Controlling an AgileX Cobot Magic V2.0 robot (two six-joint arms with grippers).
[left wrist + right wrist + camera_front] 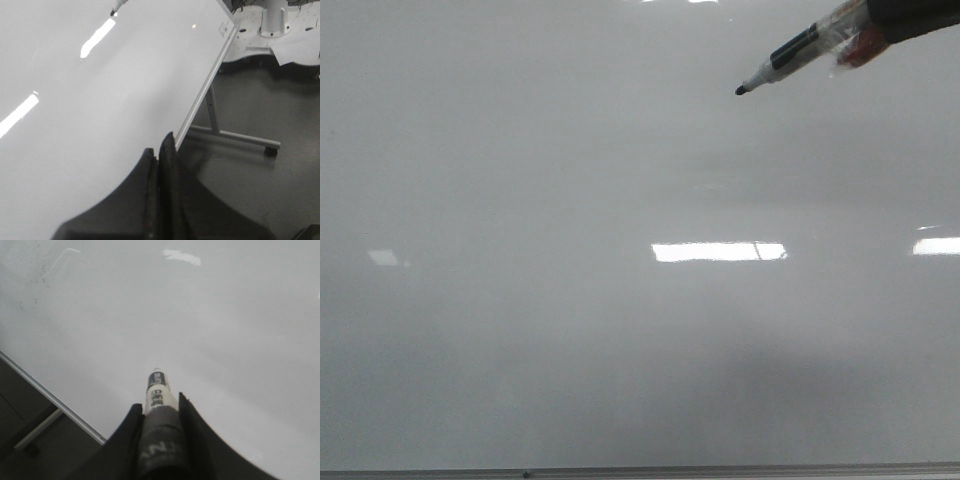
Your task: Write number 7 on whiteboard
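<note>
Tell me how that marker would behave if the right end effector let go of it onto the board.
The marker has a round, straight barrel, so it would probably roll. The whiteboard looks glossy and smooth, so it may also slide easily. It looks slim and rigid, likely light; the right end effector is shut on it.

the whiteboard lies bare across nearly the whole front view, leaving wide room to pass left, right and near. only a marker, held in the right claw, juts in over the far right. the left claw sits closed at the board's edge.
</note>
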